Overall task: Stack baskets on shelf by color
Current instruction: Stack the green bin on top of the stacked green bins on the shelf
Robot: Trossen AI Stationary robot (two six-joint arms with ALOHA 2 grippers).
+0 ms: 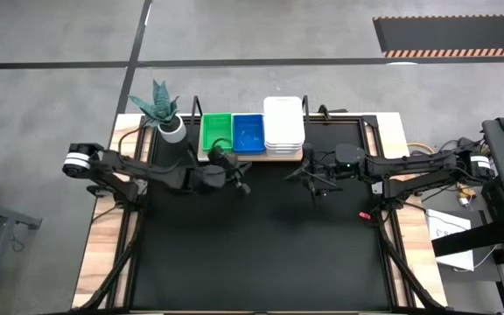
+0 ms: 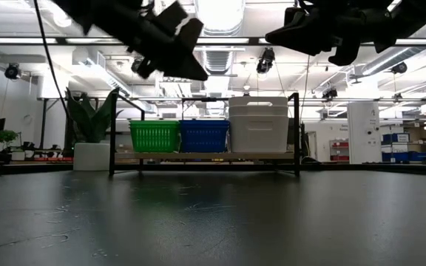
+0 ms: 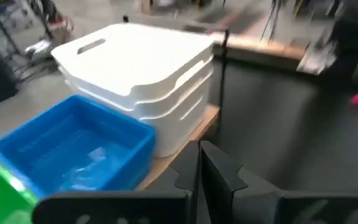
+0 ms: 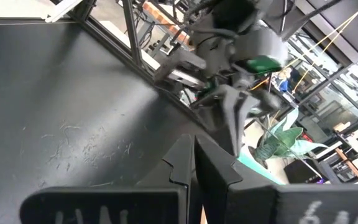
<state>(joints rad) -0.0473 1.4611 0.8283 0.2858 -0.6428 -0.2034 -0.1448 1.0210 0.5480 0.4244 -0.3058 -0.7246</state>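
Shelf (image 1: 250,156), light wood, black posts, at table's far edge: green baskets (image 1: 216,133), blue baskets (image 1: 248,133), white baskets (image 1: 283,122), stacked by colour, side by side. Left gripper (image 1: 227,166): fingers closed, empty, raised just before shelf. Right gripper (image 1: 309,171): fingers closed, empty, raised near shelf's white end. Plant pot (image 1: 172,129) beside shelf.

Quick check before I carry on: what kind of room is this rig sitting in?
Probably a robotics lab or workshop. The low view shows exposed ceiling ducts with hanging lights, shelving with blue bins in the background, and the high view shows a bare concrete floor with hazard-striped matting.
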